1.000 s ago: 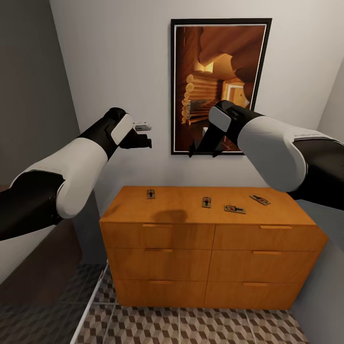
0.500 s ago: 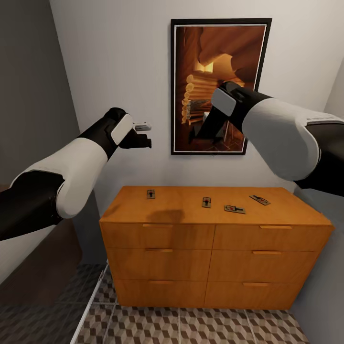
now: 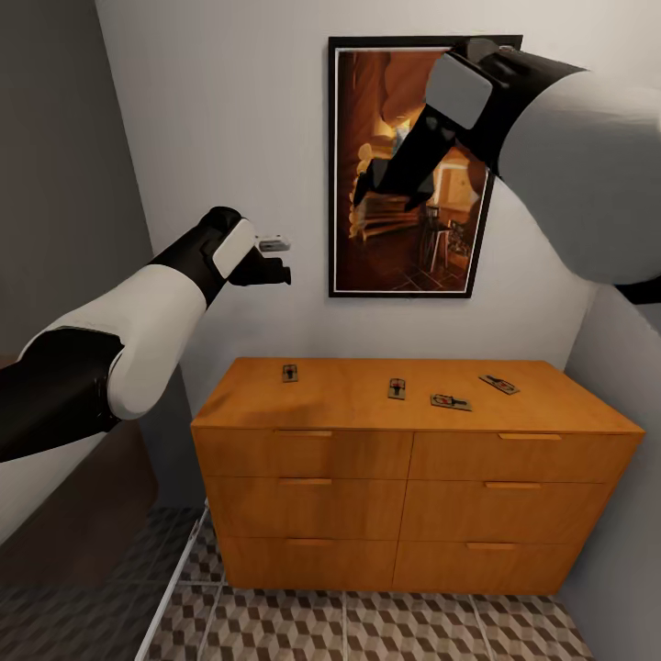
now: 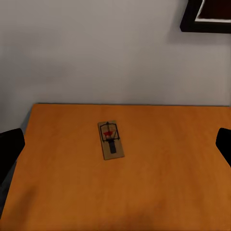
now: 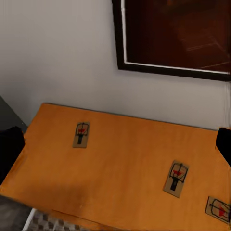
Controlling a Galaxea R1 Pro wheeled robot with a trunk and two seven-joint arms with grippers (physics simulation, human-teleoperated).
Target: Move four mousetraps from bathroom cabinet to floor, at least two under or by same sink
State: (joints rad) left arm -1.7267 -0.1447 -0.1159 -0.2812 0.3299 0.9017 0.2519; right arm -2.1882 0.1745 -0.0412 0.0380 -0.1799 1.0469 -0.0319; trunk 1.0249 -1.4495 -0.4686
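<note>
Grey bathroom walls enclose the cabinet (image 3: 408,459), whose orange top carries all four mousetraps. The left gripper (image 3: 274,260) is held high above the top's left end, jaws spread and empty. The leftmost mousetrap (image 3: 290,373) is seen near the back-left corner, a second mousetrap (image 3: 397,388) and a third mousetrap (image 3: 451,401) toward the middle, a fourth mousetrap (image 3: 498,384) near the back-right edge. The right gripper (image 3: 395,184) is raised before the framed picture (image 3: 367,266), parted and empty. Being thin and flat, the traps could be pushed along or knocked off by a steep descent; the frame could be struck.
</note>
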